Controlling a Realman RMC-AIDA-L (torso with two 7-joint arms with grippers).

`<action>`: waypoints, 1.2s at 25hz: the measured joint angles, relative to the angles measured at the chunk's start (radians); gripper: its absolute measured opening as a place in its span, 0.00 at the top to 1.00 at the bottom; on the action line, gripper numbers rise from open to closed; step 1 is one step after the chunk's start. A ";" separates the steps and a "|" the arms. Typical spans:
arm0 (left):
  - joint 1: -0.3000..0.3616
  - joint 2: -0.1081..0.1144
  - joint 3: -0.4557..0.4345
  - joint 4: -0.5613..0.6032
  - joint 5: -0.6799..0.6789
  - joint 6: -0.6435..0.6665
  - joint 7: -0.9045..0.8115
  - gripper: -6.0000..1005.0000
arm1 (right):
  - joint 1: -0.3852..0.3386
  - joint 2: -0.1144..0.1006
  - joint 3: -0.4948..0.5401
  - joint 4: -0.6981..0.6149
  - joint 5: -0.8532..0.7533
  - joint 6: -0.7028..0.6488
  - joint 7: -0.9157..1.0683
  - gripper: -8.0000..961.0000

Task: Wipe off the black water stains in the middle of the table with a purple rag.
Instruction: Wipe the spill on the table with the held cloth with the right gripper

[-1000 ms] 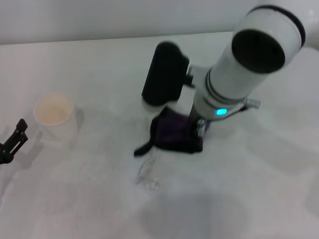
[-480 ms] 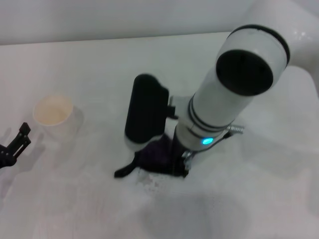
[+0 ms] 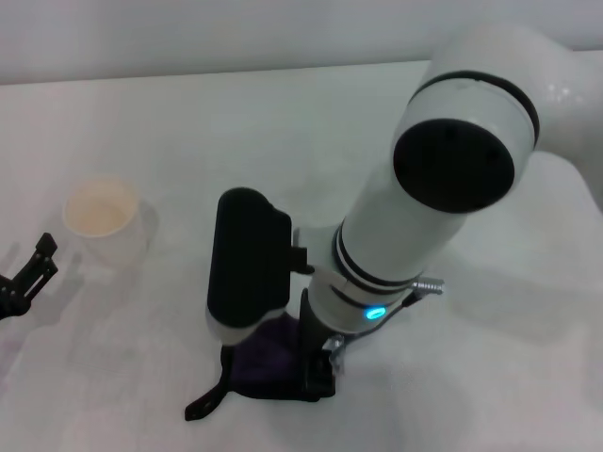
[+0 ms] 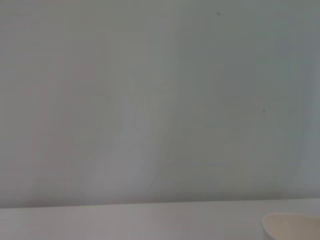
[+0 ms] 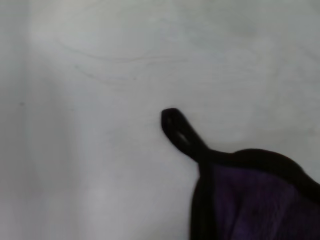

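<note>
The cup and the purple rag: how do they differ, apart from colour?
The cup is pale cream and stiff, while the purple rag is dark and soft. The cup stands upright and open-topped, apart from both arms; the rag lies crumpled flat under the right gripper, its black loop strap trailing out. The cup sits toward the left gripper; the rag is nearer the middle. Both rest on the white table.
</note>
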 joint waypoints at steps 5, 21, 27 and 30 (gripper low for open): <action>0.000 0.001 0.000 0.000 0.000 0.002 0.000 0.13 | 0.012 0.000 0.083 -0.057 -0.104 -0.027 0.002 0.91; 0.005 0.005 -0.002 0.000 -0.006 0.016 0.000 0.13 | 0.097 -0.001 0.249 -0.310 -0.220 -0.162 -0.018 0.91; -0.001 0.005 -0.002 0.001 -0.006 0.025 0.000 0.13 | 0.085 -0.001 0.070 -0.178 -0.045 -0.112 -0.013 0.91; -0.002 0.005 -0.001 0.000 -0.006 0.026 0.000 0.13 | 0.079 -0.001 0.011 -0.119 0.015 -0.092 -0.010 0.91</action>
